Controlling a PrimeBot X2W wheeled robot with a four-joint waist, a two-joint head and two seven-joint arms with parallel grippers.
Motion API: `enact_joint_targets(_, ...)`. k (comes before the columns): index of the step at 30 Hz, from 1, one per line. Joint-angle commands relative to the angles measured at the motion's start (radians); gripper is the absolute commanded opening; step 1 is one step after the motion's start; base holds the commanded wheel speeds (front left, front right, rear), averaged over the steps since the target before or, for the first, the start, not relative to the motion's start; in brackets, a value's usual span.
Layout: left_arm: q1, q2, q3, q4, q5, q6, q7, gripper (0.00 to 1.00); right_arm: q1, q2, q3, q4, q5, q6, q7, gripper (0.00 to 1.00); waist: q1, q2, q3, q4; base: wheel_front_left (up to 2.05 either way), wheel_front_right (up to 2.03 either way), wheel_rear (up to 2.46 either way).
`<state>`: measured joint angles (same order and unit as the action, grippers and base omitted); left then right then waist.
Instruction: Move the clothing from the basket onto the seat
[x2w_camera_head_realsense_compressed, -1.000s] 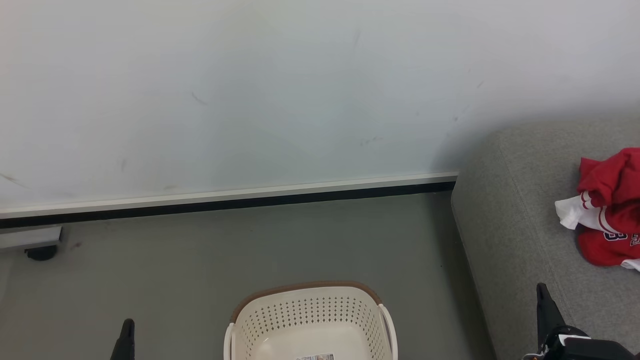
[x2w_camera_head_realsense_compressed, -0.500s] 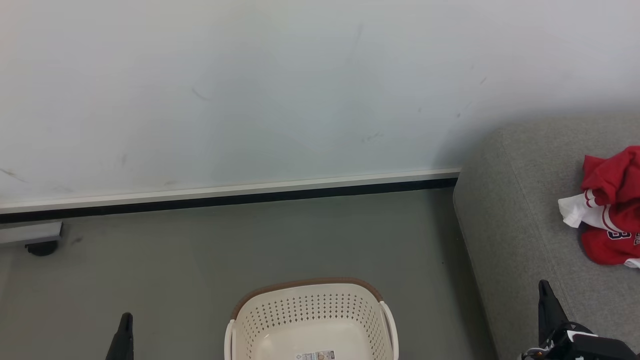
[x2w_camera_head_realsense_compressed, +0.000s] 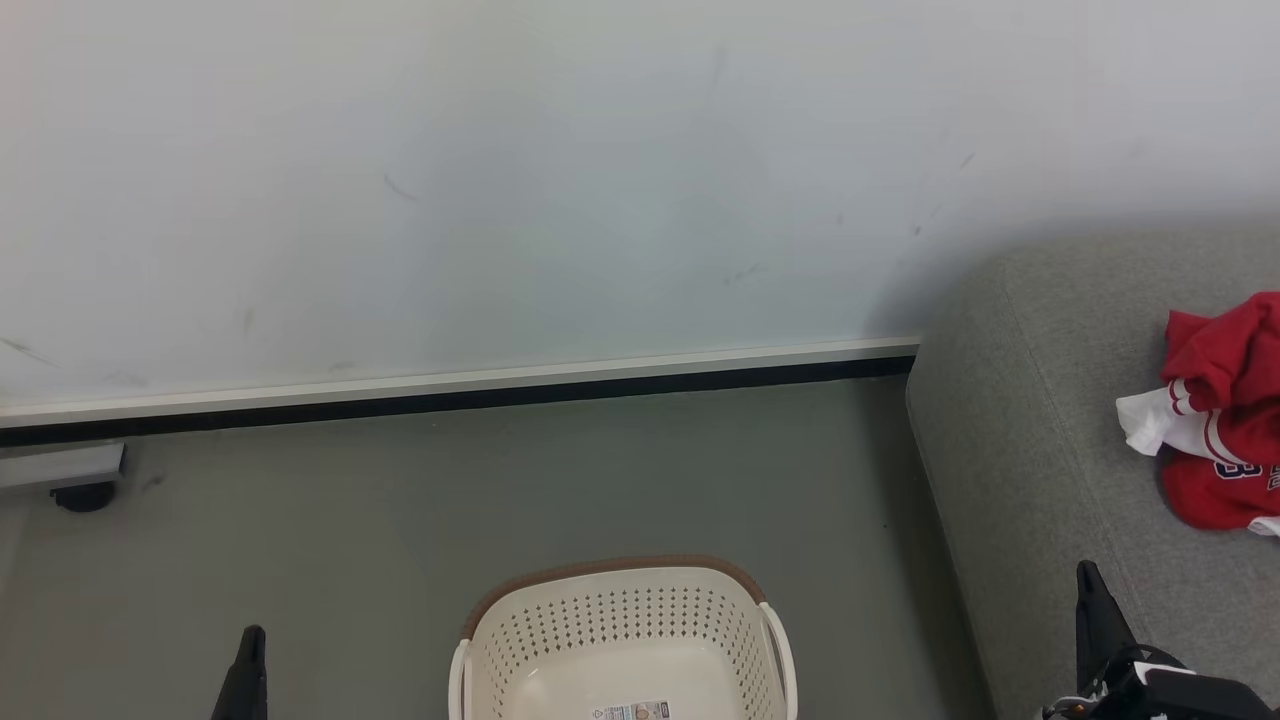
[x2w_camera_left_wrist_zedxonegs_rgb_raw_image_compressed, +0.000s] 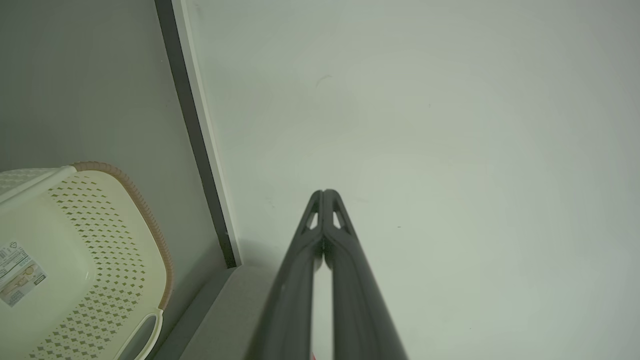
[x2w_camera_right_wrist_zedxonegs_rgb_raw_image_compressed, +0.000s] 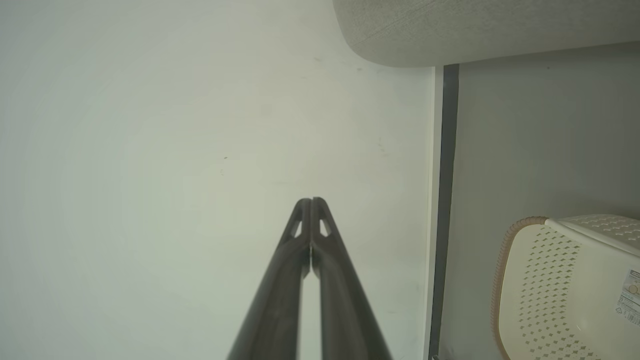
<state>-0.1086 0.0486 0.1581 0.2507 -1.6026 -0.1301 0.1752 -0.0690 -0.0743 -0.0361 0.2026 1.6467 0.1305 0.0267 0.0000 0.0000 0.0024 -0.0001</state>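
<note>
The red and white clothing (x2w_camera_head_realsense_compressed: 1222, 420) lies bunched on the grey seat (x2w_camera_head_realsense_compressed: 1040, 420) at the right edge of the head view. The cream basket (x2w_camera_head_realsense_compressed: 620, 625) stands on the floor at bottom centre, its bottom bare apart from a barcode sticker (x2w_camera_head_realsense_compressed: 630, 712). My left gripper (x2w_camera_head_realsense_compressed: 252, 640) points up at the lower left, shut and holding nothing. My right gripper (x2w_camera_head_realsense_compressed: 1085, 575) rises at the lower right over the seat's front part, shut and holding nothing. The wrist views show each pair of tips pressed together, left (x2w_camera_left_wrist_zedxonegs_rgb_raw_image_compressed: 324, 192) and right (x2w_camera_right_wrist_zedxonegs_rgb_raw_image_compressed: 311, 201), with the basket (x2w_camera_left_wrist_zedxonegs_rgb_raw_image_compressed: 100, 260) (x2w_camera_right_wrist_zedxonegs_rgb_raw_image_compressed: 560, 285) beside them.
A pale wall (x2w_camera_head_realsense_compressed: 500, 180) with a dark skirting strip (x2w_camera_head_realsense_compressed: 450, 400) runs behind the grey floor (x2w_camera_head_realsense_compressed: 400, 520). A grey bar on a black caster (x2w_camera_head_realsense_compressed: 80, 495) stands at the far left by the wall.
The head camera has tipped slightly, shifting the whole picture a little; clothing, basket and both grippers keep their places.
</note>
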Motion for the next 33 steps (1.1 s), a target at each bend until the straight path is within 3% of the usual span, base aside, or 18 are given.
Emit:
enact_joint_targets(1, -0.01, 0.003, 0.003, 0.002, -0.009, -0.002, 0.004, 0.0, 0.002, 0.001, -0.001, -0.002, 0.0, 0.0, 0.002, 0.0, 0.0, 0.0, 0.0, 0.0, 0.0, 0.0, 0.0)
enact_joint_targets(33, -0.01, 0.003, 0.003, 0.002, -0.009, -0.002, 0.003, 0.0, 0.001, 0.009, -0.011, -0.001, -0.01, 0.0, 0.01, 0.0, 0.0, 0.0, 0.0, 0.0, 0.0, 0.0, 0.0)
